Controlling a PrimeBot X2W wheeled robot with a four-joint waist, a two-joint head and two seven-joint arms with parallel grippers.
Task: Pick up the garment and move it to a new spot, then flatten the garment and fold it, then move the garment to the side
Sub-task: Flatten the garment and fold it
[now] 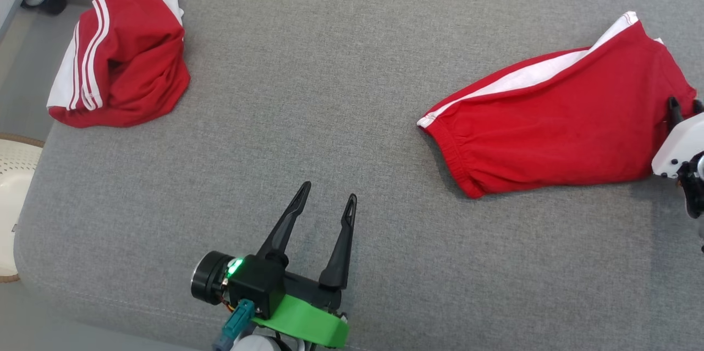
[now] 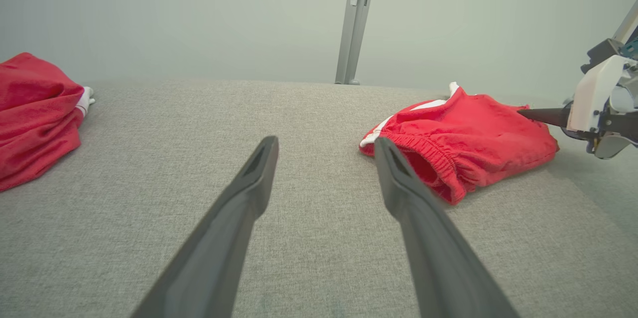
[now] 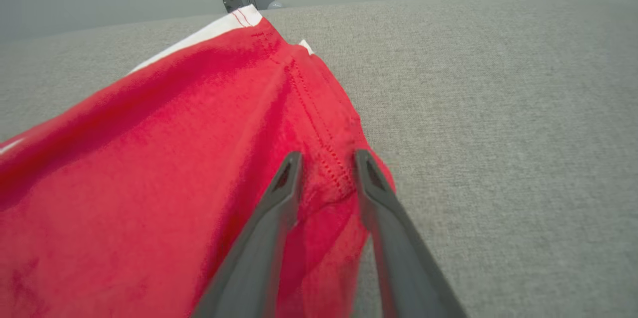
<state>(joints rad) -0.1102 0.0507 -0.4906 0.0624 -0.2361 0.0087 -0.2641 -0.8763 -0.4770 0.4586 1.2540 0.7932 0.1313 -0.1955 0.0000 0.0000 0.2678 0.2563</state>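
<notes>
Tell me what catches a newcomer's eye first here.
Two bright red garments lie on the grey padded surface: laid-out shorts with a white stripe at the right, and a crumpled heap at the far left corner. The right tool straddles the shorts' hem; the left tool hangs open between the garments.

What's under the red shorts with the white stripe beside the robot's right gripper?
The red cloth shorts with a white side stripe lie on the grey woven surface, which shows all around them. Anything directly beneath is hidden.
</notes>
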